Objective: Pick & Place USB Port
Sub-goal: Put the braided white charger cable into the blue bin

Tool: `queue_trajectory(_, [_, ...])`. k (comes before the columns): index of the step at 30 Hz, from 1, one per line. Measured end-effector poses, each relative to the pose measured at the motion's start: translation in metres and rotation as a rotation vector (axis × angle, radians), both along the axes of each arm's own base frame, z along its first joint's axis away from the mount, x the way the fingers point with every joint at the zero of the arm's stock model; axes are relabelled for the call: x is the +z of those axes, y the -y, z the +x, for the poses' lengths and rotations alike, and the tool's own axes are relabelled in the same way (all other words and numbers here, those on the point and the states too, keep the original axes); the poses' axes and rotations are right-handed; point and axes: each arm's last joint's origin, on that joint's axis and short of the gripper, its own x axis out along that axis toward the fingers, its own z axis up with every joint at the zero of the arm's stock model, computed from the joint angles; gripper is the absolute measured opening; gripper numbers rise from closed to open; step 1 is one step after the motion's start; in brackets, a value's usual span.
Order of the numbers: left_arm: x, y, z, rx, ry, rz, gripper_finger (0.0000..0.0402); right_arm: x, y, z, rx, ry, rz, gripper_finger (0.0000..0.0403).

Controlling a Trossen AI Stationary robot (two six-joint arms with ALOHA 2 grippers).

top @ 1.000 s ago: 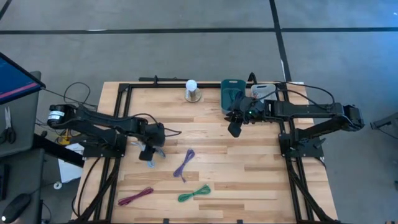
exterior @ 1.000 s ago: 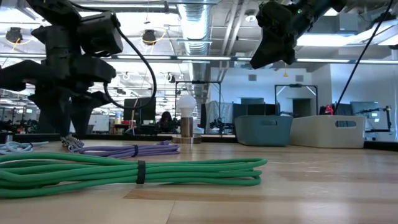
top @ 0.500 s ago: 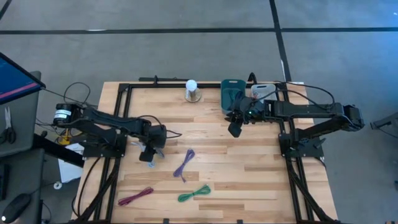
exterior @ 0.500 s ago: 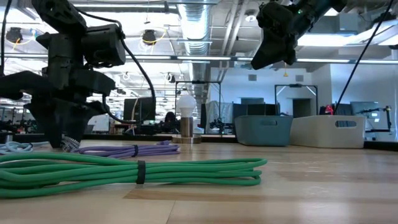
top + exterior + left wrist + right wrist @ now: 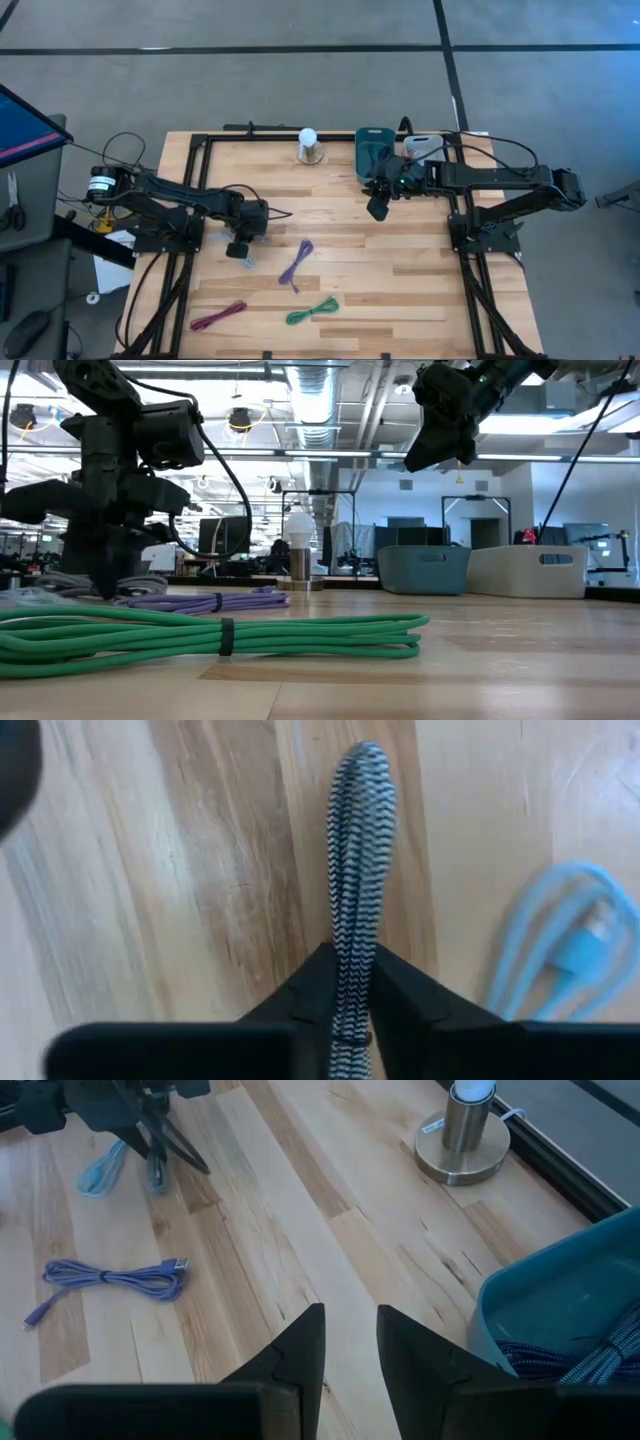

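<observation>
The left gripper (image 5: 352, 1010) is down on the table and pinches the black-and-white cable (image 5: 355, 860). The cable runs straight out from between its 2 fingers. The right gripper (image 5: 377, 207) waits by the teal bin (image 5: 372, 145), fingers a little apart, holding nothing.

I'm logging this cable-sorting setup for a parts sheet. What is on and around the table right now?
Braided cable: one, black-and-white, between the left fingers on the table's left part.
Light blue cable: one, beside the braided cable.
Purple cable: one, table centre.
Green cable: one, near edge.
Maroon cable: one, near-left.
Teal bin: one, far edge, holding dark blue cable.
Pale bin: one, beside the teal bin.
Lamp: one, white bulb on metal base, far edge.
Left gripper: closed on the braided cable.
Right gripper: raised near the teal bin, empty.
</observation>
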Motion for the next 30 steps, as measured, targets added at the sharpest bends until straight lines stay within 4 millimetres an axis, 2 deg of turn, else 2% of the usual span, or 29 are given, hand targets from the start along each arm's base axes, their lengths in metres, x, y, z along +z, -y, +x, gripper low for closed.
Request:
queue_trajectory(4, [0.0,0.0,0.0,0.003,-0.001,-0.003,0.002,0.0,0.0,0.0,0.0,0.0,0.0,0.0087])
queue_trajectory(18, [0.004,0.0,0.0,0.001,0.06,-0.003,0.0018,0.0,0.0,0.0,0.013,-0.006,-0.013,0.0087])
queue_trajectory(23, [0.019,-0.002,0.008,0.048,0.235,0.037,0.0017,-0.005,0.0,-0.005,-0.004,-0.075,-0.026,0.0087])
queue_trajectory(27, [0.038,-0.003,0.017,0.05,0.427,0.037,0.0017,-0.01,0.003,-0.013,-0.095,-0.184,-0.11,0.0087])
queue_trajectory(30, [0.053,-0.009,0.023,0.078,0.494,0.048,0.0017,-0.009,0.004,-0.017,-0.135,-0.213,-0.159,0.0087])
